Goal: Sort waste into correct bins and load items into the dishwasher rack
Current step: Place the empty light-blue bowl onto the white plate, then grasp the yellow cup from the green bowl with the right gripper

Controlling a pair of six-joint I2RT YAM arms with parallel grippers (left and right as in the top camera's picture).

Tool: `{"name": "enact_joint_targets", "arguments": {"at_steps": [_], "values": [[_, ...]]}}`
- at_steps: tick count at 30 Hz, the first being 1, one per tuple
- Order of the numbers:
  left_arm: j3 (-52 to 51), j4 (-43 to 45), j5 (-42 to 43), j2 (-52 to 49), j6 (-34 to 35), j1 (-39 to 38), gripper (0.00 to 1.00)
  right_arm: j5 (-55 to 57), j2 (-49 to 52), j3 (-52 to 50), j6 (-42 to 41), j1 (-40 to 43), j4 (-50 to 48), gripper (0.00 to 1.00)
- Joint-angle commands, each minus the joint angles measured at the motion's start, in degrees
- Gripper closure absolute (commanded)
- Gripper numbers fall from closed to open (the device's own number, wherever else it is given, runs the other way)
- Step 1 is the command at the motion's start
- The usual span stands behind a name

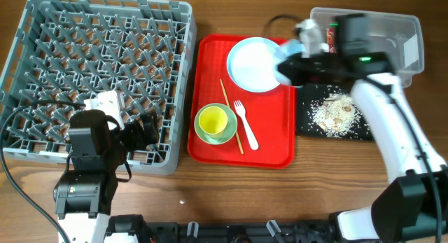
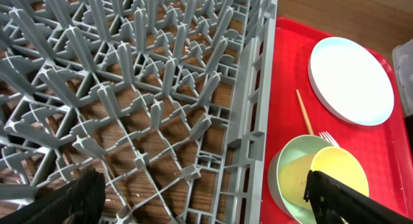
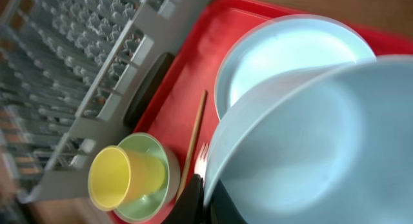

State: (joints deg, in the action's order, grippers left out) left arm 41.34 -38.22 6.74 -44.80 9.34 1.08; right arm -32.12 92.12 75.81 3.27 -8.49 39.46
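Note:
My right gripper (image 1: 294, 66) is shut on the rim of the pale blue bowl (image 1: 281, 61), held tilted above the red tray's right edge; the bowl (image 3: 310, 140) fills the right wrist view, with the fingers (image 3: 201, 199) pinching its edge. On the red tray lie the pale blue plate (image 1: 253, 64), the yellow-green cup (image 1: 213, 120) standing in the pale green saucer (image 1: 225, 134), the white fork (image 1: 246, 124) and the chopstick (image 1: 232, 117). My left gripper (image 1: 140, 131) is open and empty over the grey rack's (image 1: 42, 33) front right corner; its fingers (image 2: 206, 208) spread wide. I cannot make out the tissue.
The black tray (image 1: 304, 124) with rice scraps (image 1: 334, 111) lies right of the red tray (image 1: 210, 61). The clear tub (image 1: 399, 26) stands at the back right with the red wrapper (image 1: 332, 37) inside. My right arm crosses above the black tray.

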Motion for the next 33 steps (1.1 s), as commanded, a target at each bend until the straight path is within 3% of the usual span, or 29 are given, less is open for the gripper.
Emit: {"name": "enact_joint_targets", "arguments": {"at_steps": [1, 3, 6, 10, 14, 17, 20, 26, 30, 31, 33], "values": [[1.2, 0.2, -0.3, 0.1, 0.5, -0.2, 0.00, 20.3, 3.3, 0.6, -0.3, -8.6, -7.5, 0.96], [1.2, 0.2, -0.3, 0.1, 0.5, -0.2, 0.00, 25.8, 9.2, 0.6, -0.4, -14.3, -13.8, 0.96], [1.2, 0.2, -0.3, 0.1, 0.5, -0.2, 0.00, 25.7, 16.4, 0.6, -2.0, -16.5, -16.8, 0.96], [1.2, 0.2, -0.3, 0.1, 0.5, -0.2, 0.00, 19.2, 22.9, 0.6, -5.4, -17.6, -17.2, 0.95], [1.2, 0.2, -0.3, 0.1, 0.5, -0.2, 0.00, 14.6, 19.2, 1.0, -6.9, -17.6, -15.8, 0.74], [1.2, 0.2, -0.3, 0.1, 0.5, -0.2, 0.00, 14.2, 9.8, 2.0, -8.6, -17.5, -11.5, 0.59], [1.2, 0.2, -0.3, 0.1, 0.5, -0.2, 0.00, 11.4, 3.8, 2.0, -11.1, -18.6, -5.8, 0.53], [1.2, 0.2, -0.3, 0.1, 0.5, -0.2, 0.00, 15.4, 9.4, 0.2, -16.8, -24.2, 4.9, 0.50], [1.2, 0.2, -0.3, 0.1, 0.5, -0.2, 0.00, 15.8, 16.5, 0.2, -19.1, -25.4, 4.6, 0.50], [1.2, 0.2, -0.3, 0.1, 0.5, -0.2, 0.00, 15.8, 17.4, 0.2, -19.6, -25.4, 4.1, 0.52], [1.2, 0.2, -0.3, 0.1, 0.5, -0.2, 0.00, 15.8, 18.3, 0.2, -21.4, -25.4, 2.6, 0.64]]}}
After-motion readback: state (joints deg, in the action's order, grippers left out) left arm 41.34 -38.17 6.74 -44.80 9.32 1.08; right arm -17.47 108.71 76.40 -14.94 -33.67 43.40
